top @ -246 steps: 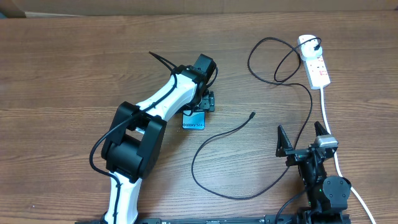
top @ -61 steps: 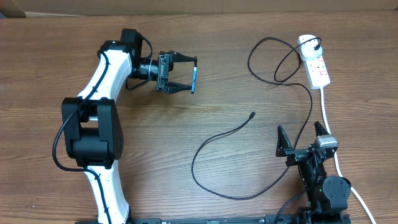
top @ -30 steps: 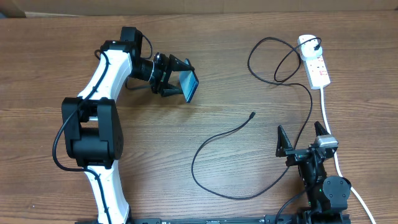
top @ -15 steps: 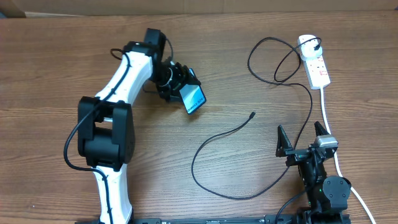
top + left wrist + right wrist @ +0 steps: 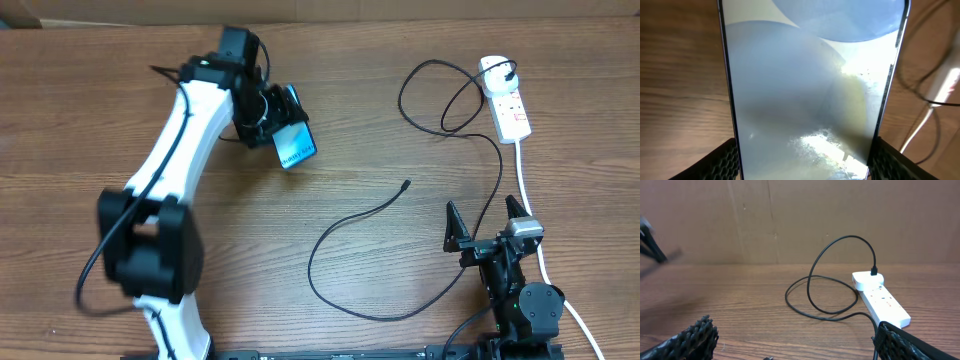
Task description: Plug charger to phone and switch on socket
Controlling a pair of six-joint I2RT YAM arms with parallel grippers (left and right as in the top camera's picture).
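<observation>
The phone, light blue screen up, hangs tilted above the table's upper middle, with my left gripper shut on its long edges. In the left wrist view the phone fills the frame between both black fingers. The charger's thin black cable lies looped on the wood, its connector tip free at mid-table, its plug in the white socket at the far right. My right gripper stands open and empty near the front right; its view shows the socket and cable.
A thick white cord runs from the socket down past my right arm. A brown cardboard wall closes off the table's far side. Bare wooden table lies left of my left arm.
My left arm has swung and turned at the wrist, carrying the phone first right and toward the front, then back up-left. The right arm, cable and socket have not moved.
</observation>
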